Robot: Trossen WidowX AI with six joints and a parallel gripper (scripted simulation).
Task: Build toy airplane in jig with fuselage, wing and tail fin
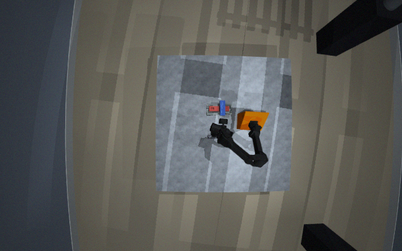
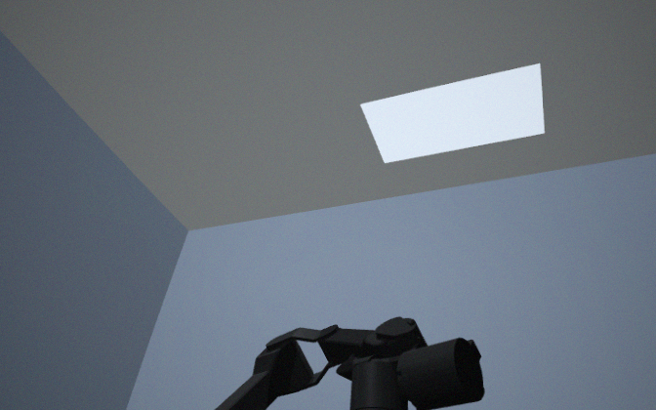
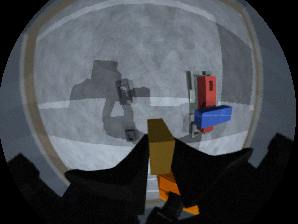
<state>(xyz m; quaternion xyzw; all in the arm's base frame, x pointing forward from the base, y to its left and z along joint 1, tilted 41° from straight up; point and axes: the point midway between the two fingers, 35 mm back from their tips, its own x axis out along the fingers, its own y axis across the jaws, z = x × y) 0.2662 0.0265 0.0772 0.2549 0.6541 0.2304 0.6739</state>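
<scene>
The red fuselage (image 1: 213,108) (image 3: 206,92) lies lengthwise in the grey cradle (image 3: 190,82). The blue wing (image 1: 222,108) (image 3: 213,116) lies crosswise on top of it; whether it is fully down is hard to tell. A dark socket opening (image 3: 211,86) shows free in the fuselage, on the far side of the wing from my gripper. My gripper (image 3: 154,136) is shut on the dark-yellow tail fin (image 3: 161,156), held off the table and to one side of the cradle. From overhead, the arm hides the fin and fingertips. The exterior view shows only upper arm parts.
An orange block (image 1: 261,116) (image 3: 167,184) stands beside the arm's base, right of the cradle in the overhead view. Two small grey holders (image 3: 124,91) (image 3: 130,135) lie on the table, in the arm's shadow. Black posts (image 1: 344,33) stand beyond the table's right side.
</scene>
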